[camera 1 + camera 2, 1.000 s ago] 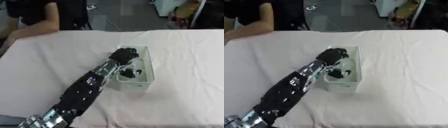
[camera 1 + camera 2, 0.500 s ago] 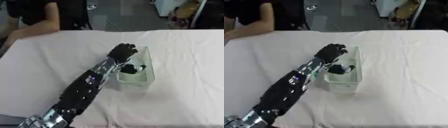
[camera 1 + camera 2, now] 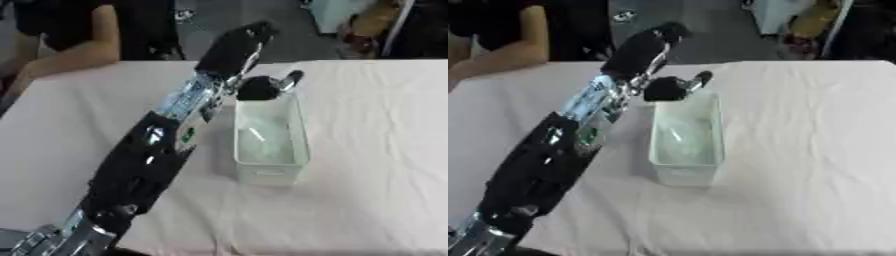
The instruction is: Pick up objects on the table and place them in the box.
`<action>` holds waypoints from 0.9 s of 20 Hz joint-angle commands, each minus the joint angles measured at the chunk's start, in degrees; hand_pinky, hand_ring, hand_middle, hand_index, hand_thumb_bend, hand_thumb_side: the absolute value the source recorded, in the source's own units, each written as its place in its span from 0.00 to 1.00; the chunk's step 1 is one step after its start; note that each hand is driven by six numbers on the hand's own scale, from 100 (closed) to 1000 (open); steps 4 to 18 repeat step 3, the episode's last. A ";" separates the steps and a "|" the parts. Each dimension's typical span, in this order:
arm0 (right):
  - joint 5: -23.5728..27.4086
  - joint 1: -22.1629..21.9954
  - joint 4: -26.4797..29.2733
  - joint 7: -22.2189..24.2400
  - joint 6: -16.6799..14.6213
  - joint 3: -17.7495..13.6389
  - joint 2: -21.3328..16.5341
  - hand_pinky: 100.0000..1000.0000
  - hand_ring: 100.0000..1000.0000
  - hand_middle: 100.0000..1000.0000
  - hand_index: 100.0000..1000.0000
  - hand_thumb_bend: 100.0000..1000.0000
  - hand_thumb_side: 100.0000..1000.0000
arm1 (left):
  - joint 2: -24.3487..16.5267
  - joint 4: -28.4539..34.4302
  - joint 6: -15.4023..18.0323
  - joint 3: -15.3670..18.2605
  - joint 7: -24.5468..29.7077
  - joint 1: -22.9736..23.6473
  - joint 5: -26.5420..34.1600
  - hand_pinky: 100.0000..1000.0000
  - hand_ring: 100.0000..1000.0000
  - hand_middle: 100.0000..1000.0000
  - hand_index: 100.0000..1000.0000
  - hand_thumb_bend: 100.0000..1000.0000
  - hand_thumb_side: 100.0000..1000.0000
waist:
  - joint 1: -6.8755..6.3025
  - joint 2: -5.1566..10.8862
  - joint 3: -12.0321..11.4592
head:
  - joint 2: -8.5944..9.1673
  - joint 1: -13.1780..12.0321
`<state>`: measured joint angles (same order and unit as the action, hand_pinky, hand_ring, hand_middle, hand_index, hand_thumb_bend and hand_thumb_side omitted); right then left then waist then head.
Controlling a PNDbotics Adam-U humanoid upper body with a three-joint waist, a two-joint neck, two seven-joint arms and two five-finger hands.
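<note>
A translucent white box [image 3: 268, 159] stands mid-table, its inside pale. My left arm reaches in from the lower left. My left hand [image 3: 236, 46] is raised over the table's far side, just left of the box's far end, fingers straight and pointing up and away. My left hand's black thumb shows at the box's far end, right beside the base of the hand. My right hand is out of sight.
A white cloth [image 3: 367, 125] covers the table. A person's bare arm [image 3: 74, 52] rests on the far left edge. Beyond the far edge is dark floor with clutter [image 3: 372, 22].
My left hand has risen out of the box. My left thumb, seen in the box's middle before, now shows at its far end.
</note>
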<state>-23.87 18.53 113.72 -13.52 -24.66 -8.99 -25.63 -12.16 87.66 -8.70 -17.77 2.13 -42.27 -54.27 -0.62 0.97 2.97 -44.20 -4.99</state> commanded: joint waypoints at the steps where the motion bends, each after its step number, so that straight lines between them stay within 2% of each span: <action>1: -0.17 0.37 0.88 0.06 0.13 -0.39 -0.76 0.82 0.96 0.98 0.96 0.00 0.61 | -3.56 13.03 -2.26 4.59 -2.70 0.01 5.93 0.76 0.79 0.85 0.91 0.76 0.56 | 0.10 0.67 -0.26 | 0.09 0.56; 3: -0.26 0.28 0.88 -0.04 0.23 -0.52 -0.81 0.82 0.96 0.98 0.96 0.00 0.61 | -4.99 19.95 -2.55 7.86 -4.33 1.31 7.79 0.73 0.77 0.83 0.90 0.76 0.48 | 0.15 0.68 -0.45 | 0.09 0.78; 18: -0.26 0.28 0.88 -0.04 0.23 -0.52 -0.81 0.82 0.96 0.98 0.96 0.00 0.61 | -4.99 19.95 -2.55 7.86 -4.33 1.31 7.79 0.73 0.77 0.83 0.90 0.76 0.48 | 0.15 0.68 -0.45 | 0.09 0.78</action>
